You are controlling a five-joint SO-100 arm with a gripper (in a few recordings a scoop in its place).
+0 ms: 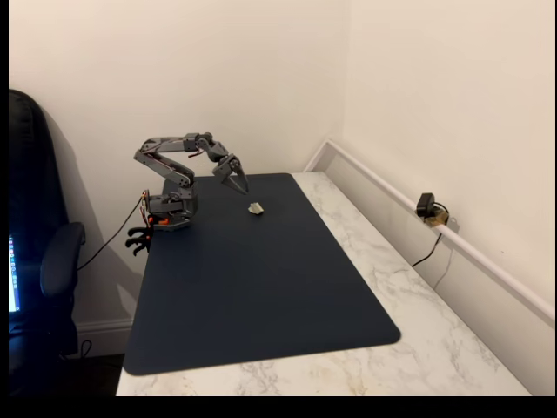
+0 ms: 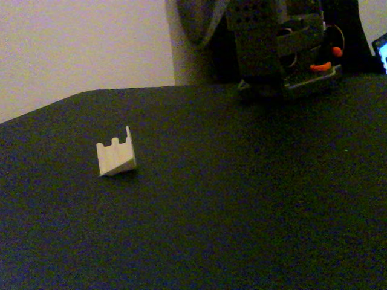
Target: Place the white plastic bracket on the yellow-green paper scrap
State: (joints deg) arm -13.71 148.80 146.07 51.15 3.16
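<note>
The white plastic bracket (image 1: pixel 256 208) lies free on the dark mat (image 1: pixel 261 287), near the mat's far end. Seen close up, the bracket (image 2: pixel 116 158) is a small off-white wedge with notches along its top edge, resting on the mat (image 2: pixel 242 211). My gripper (image 1: pixel 243 185) hangs in the air a little above and to the left of the bracket, pointing down at the mat. Its fingers taper together to one point with nothing between them. The yellow-green paper scrap is hidden or out of view.
The grey arm's base (image 1: pixel 170 213) stands at the mat's far left corner, and also shows at the top of the close fixed view as the base (image 2: pixel 284 54). A marble tabletop (image 1: pixel 418 279) surrounds the mat. A small camera (image 1: pixel 428 209) sits by the right wall. A dark chair (image 1: pixel 39 261) stands at the left.
</note>
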